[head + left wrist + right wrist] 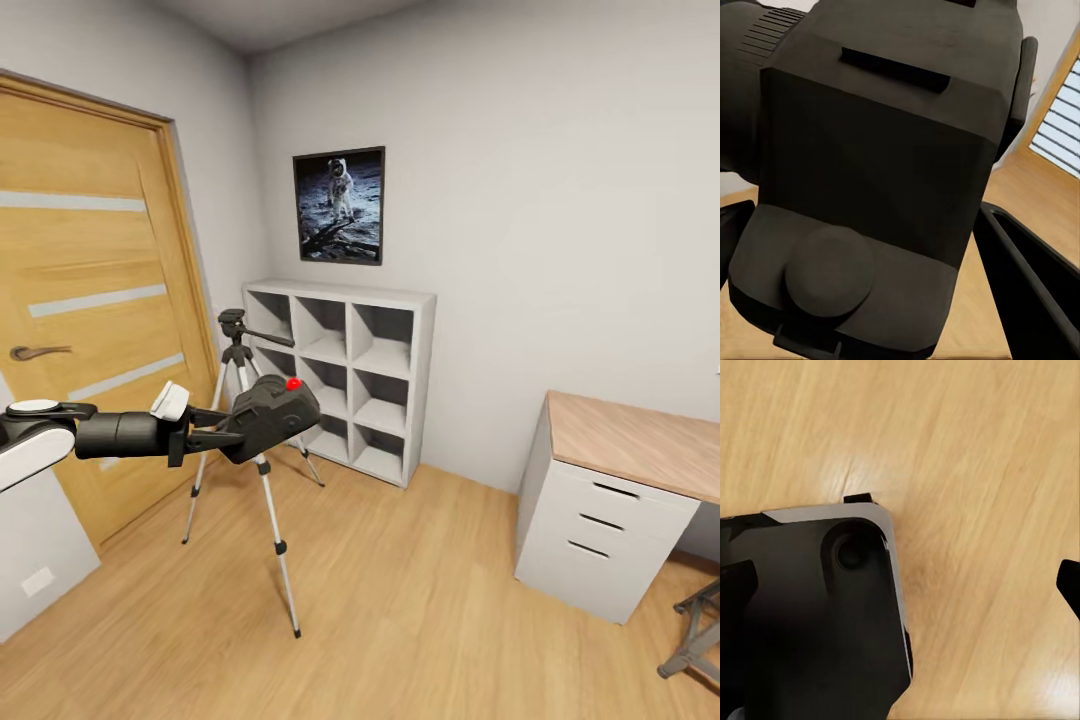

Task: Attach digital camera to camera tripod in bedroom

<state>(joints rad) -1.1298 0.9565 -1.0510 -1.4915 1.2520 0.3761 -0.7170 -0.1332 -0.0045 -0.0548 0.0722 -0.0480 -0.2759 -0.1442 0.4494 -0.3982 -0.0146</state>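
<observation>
The left gripper reaches out level from the left, its fingers clamped on the digital camera, whose red button faces up. From the left wrist the camera's black body sits right up against the lens, with one dark finger running alongside it. The camera hangs in front of the camera tripod, near the top of the legs and just below the tripod's black head; whether it touches a leg I cannot tell from here. The tripod stands on the light wood floor between the oak door and the white cube shelving, under the astronaut picture. A white desk stands to the right. The right wrist camera looks down on floorboards and a dark, grey-edged part of the robot; the right gripper's state I cannot tell.
</observation>
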